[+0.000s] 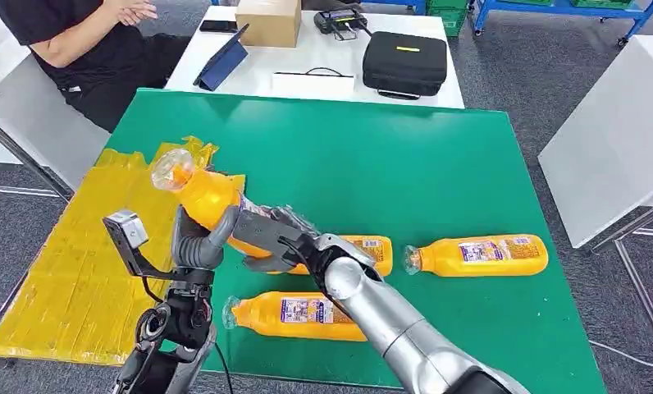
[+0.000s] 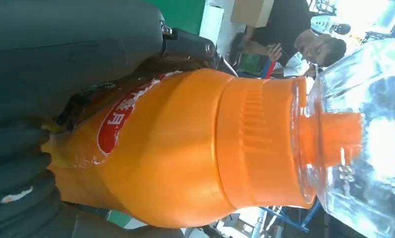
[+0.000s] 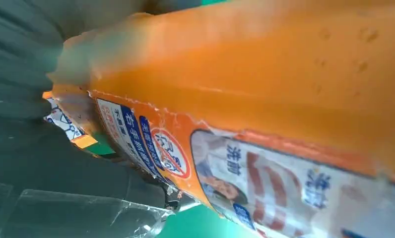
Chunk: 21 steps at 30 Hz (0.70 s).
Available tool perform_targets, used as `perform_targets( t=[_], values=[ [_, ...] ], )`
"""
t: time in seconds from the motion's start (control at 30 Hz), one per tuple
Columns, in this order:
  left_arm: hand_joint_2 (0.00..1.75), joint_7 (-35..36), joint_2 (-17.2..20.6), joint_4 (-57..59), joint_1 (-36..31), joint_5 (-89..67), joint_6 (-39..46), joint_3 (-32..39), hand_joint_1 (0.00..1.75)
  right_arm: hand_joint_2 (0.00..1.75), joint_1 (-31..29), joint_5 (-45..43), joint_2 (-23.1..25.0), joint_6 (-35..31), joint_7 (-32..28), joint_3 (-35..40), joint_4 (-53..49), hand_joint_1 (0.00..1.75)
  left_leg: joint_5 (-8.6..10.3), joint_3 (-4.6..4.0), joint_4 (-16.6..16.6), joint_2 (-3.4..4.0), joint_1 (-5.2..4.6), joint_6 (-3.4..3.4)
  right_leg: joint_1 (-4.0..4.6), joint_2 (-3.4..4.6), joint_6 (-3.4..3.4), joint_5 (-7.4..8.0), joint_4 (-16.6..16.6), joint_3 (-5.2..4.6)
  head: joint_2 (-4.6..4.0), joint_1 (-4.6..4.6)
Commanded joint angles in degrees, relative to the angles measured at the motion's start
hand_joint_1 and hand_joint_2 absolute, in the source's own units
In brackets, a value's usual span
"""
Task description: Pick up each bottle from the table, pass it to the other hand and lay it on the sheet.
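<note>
black case (image 1: pixel 405 62), cardboard box (image 1: pixel 268 21), tablet (image 1: pixel 222 64), seated person (image 1: pixel 89 41)

Even, bright overhead light fills the head view, sharp throughout, with only soft shadows under the bottles on the green surface (image 1: pixel 438 164). In the left wrist view the held bottle (image 2: pixel 185 148) is close and slightly soft, its clear cap (image 2: pixel 369 134) blown out by glare. The right wrist view is blurred at close range.

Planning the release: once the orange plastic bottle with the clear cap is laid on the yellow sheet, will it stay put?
The orange plastic bottle looks round-bodied, so it may roll. The yellow sheet looks crinkled, which might check that.
</note>
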Motion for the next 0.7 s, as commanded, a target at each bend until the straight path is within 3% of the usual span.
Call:
perform_targets(
  t=[0.03,0.37,0.4,0.43,0.47,0.5,0.7],
  values=[
    [1.75,0.9,0.2,3.6,-4.0,1.7,-1.2,-4.6,1.75,1.75,-0.1,0.9,1.3,0.2,0.0,7.4,3.1,1.75,-0.09,0.19,0.0,-0.04,0.06,-0.17,0.11,-0.36,-0.16,-0.12,0.0,0.24,0.00,0.00],
    [1.75,0.8,0.5,1.9,-1.8,5.1,-4.2,-3.5,1.75,1.75,-0.3,0.7,0.4,-3.6,-1.2,4.7,3.8,1.75,-0.10,0.21,0.0,0.00,0.06,-0.16,0.11,-0.32,-0.15,-0.12,0.0,0.24,0.00,-0.02],
    [1.75,0.8,0.6,1.6,-1.6,5.1,-4.2,-3.1,1.75,1.75,-0.1,0.4,0.3,-4.1,-1.7,3.9,3.8,1.50,-0.17,0.29,0.1,0.04,0.07,-0.21,0.15,-0.40,-0.20,-0.17,0.1,0.33,0.00,-0.02],
    [1.75,0.7,0.7,0.1,-0.6,6.6,-5.3,-1.9,1.75,1.75,0.2,-0.1,-0.4,-5.7,-2.3,2.2,3.5,0.00,-0.12,0.23,0.0,0.00,0.04,-0.16,0.10,-0.35,-0.16,-0.13,0.0,0.27,0.00,0.00],
    [1.75,0.2,1.0,-1.8,0.5,4.7,-4.6,-1.2,1.75,0.00,0.6,0.3,-1.2,-7.4,-1.8,1.0,3.2,0.00,-0.06,0.13,0.0,0.00,0.05,-0.11,0.09,-0.25,-0.11,-0.06,0.0,0.17,0.00,-0.02],
    [1.75,-0.2,0.9,-4.0,2.1,5.0,-5.0,0.1,1.75,0.00,1.2,2.7,-2.7,-10.9,-2.1,0.5,1.6,0.00,-0.09,0.21,0.0,0.01,0.05,-0.14,0.11,-0.31,-0.14,-0.10,0.0,0.25,0.00,-0.02],
    [1.75,-1.9,1.4,-12.8,8.0,0.4,-4.8,4.8,1.75,0.00,7.1,4.4,-7.6,-10.2,-3.1,-7.3,-11.1,0.00,-0.06,0.06,0.0,-0.06,0.05,-0.08,0.08,-0.26,-0.07,-0.07,0.0,0.11,0.00,0.00]
  ],
)
